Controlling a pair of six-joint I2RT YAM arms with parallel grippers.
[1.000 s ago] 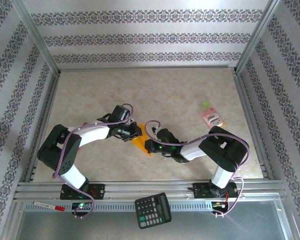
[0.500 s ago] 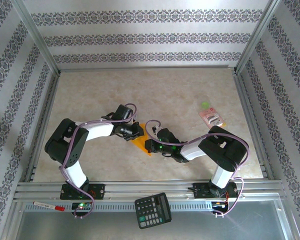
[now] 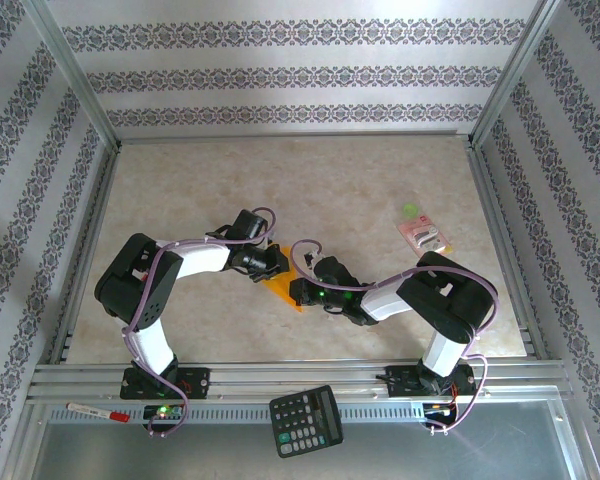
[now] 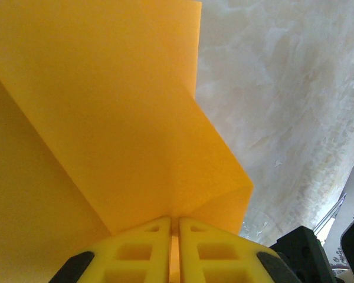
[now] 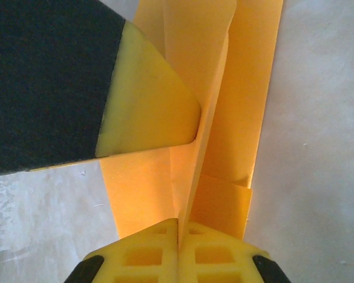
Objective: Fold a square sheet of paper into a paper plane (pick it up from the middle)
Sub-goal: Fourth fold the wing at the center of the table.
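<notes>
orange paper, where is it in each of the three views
Top external: the orange paper is a small wedge mid-table, between the two wrists.
Left wrist: the paper covers the left and centre, pinched in the left jaws at the bottom edge.
Right wrist: the paper is a folded strip down the middle, pinched in the right jaws at the bottom.
Shared landmark: the marbled tabletop beside the paper.

Both arms fold inward; the left end effector [image 3: 270, 263] and right end effector [image 3: 298, 293] meet, each pinched tight on the orange-yellow paper sheet [image 3: 279, 290].
</notes>
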